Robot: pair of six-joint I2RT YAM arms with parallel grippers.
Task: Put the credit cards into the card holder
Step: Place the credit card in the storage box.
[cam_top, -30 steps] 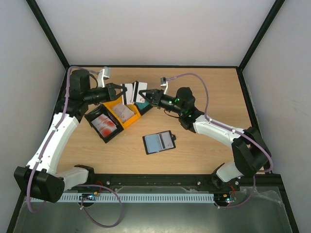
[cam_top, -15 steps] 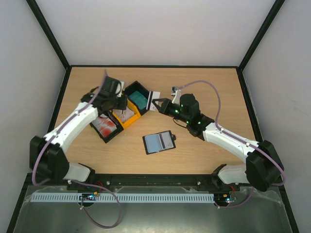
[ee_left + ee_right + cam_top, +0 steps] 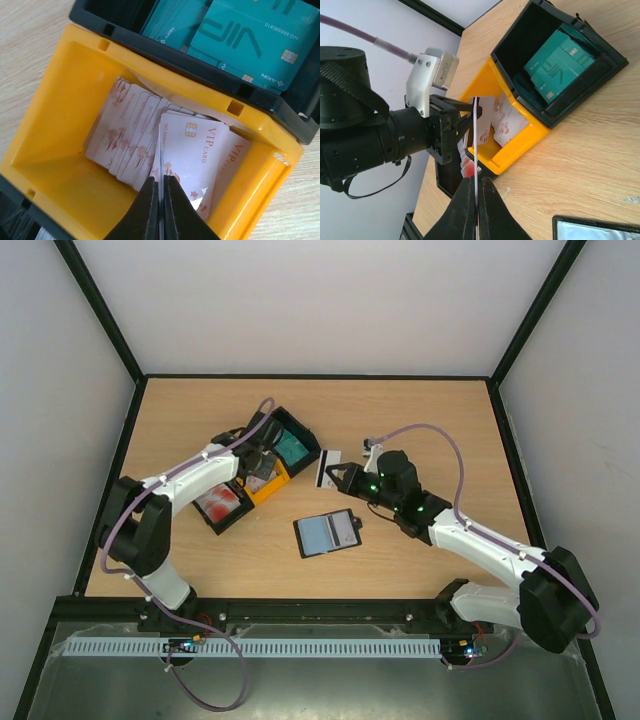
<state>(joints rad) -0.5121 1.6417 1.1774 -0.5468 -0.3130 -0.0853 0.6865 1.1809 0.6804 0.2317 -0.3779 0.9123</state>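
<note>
Wood tabletop [image 3: 420, 410] w/ card holder [image 3: 328, 533], white walls [image 3: 320, 300].

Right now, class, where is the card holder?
In the top view the card holder lies open on the table, centre, just nearer the arm bases than the yellow bin and right gripper.

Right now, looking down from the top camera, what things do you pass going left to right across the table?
Black bin of red cards → yellow bin → black bin of teal cards → card holder.
</note>
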